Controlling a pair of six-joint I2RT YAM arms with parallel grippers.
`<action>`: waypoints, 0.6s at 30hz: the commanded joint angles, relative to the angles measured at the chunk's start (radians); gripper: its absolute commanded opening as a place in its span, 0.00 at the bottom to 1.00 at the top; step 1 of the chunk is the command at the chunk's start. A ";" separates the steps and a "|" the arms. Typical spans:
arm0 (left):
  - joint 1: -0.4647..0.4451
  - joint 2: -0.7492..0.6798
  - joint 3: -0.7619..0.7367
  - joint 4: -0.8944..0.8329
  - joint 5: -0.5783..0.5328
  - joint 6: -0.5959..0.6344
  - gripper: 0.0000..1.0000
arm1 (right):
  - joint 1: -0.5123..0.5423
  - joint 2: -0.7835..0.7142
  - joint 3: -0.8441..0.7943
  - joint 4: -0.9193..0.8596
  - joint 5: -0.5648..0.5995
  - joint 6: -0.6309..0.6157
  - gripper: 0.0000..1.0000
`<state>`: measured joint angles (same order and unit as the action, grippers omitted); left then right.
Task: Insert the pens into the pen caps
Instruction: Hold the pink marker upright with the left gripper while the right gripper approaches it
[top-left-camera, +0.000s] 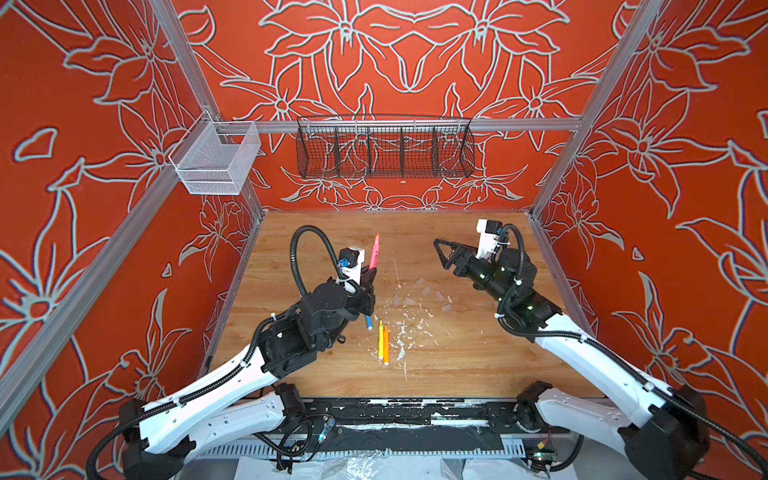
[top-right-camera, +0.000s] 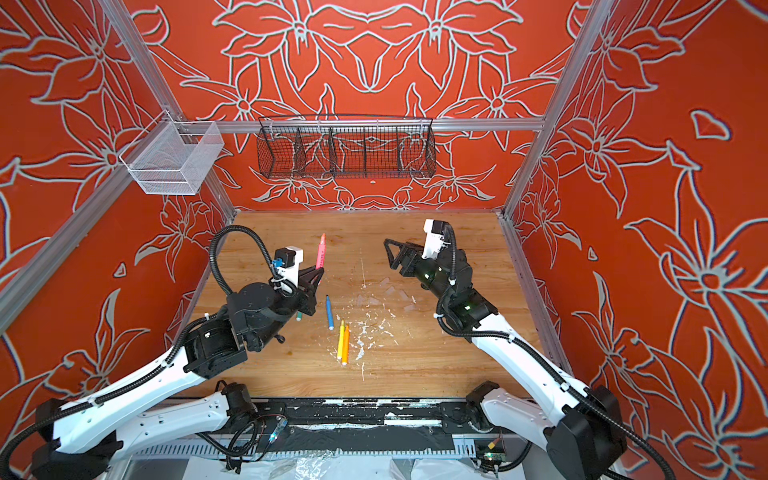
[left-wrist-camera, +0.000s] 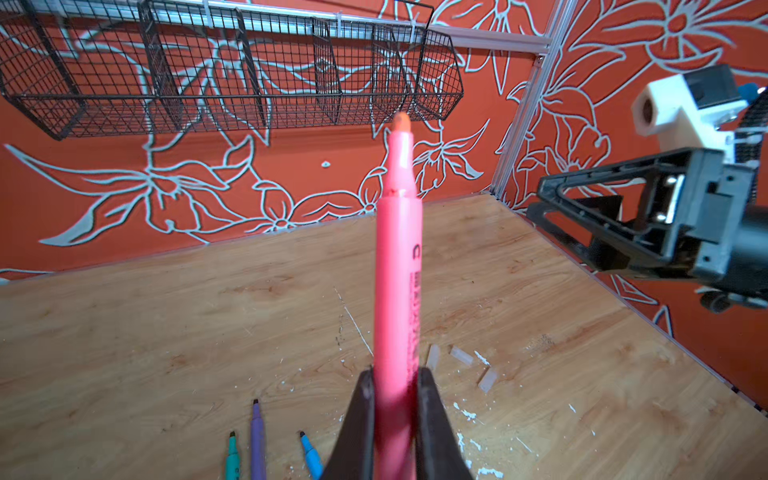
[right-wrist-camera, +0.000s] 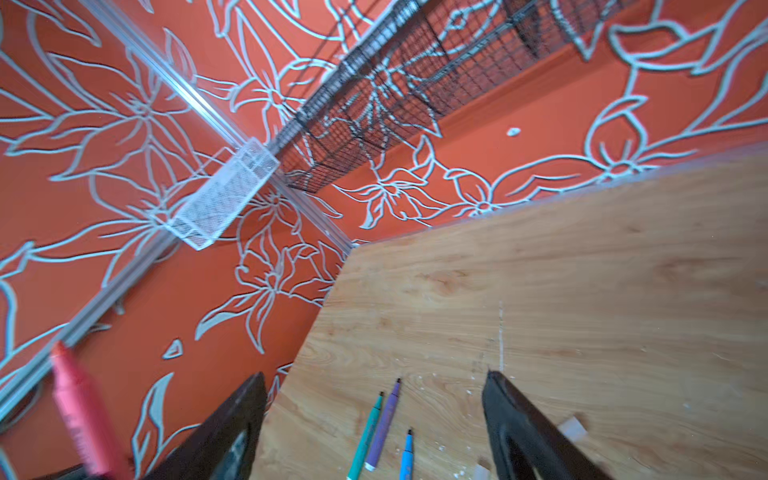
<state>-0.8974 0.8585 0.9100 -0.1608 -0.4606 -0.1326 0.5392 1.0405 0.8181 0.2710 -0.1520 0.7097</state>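
My left gripper (top-left-camera: 371, 272) (left-wrist-camera: 395, 374) is shut on a pink-red pen (top-left-camera: 375, 251) (left-wrist-camera: 398, 270), held above the table with its tip pointing up toward the back wall. To its right, my right gripper (top-left-camera: 440, 249) (right-wrist-camera: 374, 376) hangs open and empty, its jaws facing the pen. A yellow pen (top-left-camera: 380, 338) and an orange pen (top-left-camera: 386, 343) lie side by side at mid-table. A blue pen (top-right-camera: 329, 312), a purple pen (left-wrist-camera: 257, 440) and a green pen (left-wrist-camera: 232, 455) lie under my left arm. Several clear pen caps (top-left-camera: 426, 289) (left-wrist-camera: 461, 356) lie scattered between the arms.
White paint flecks (top-left-camera: 399, 328) dot the wooden table (top-left-camera: 457, 365). A black wire basket (top-left-camera: 384, 151) hangs on the back rail. At the left corner hangs a white mesh basket (top-left-camera: 216, 160). Red patterned walls and metal posts close in three sides.
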 joint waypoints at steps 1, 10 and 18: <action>0.006 0.001 0.006 0.060 0.136 0.087 0.00 | 0.027 -0.054 -0.019 0.017 -0.047 0.041 0.84; 0.018 0.005 0.033 -0.041 0.308 0.026 0.00 | 0.146 -0.185 -0.162 0.218 -0.041 0.111 0.88; 0.018 0.044 0.050 -0.016 0.394 0.039 0.00 | 0.183 -0.123 -0.116 0.247 -0.071 0.127 0.83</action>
<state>-0.8845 0.8776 0.9234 -0.1860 -0.1341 -0.1043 0.7116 0.8871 0.6621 0.4656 -0.1894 0.8040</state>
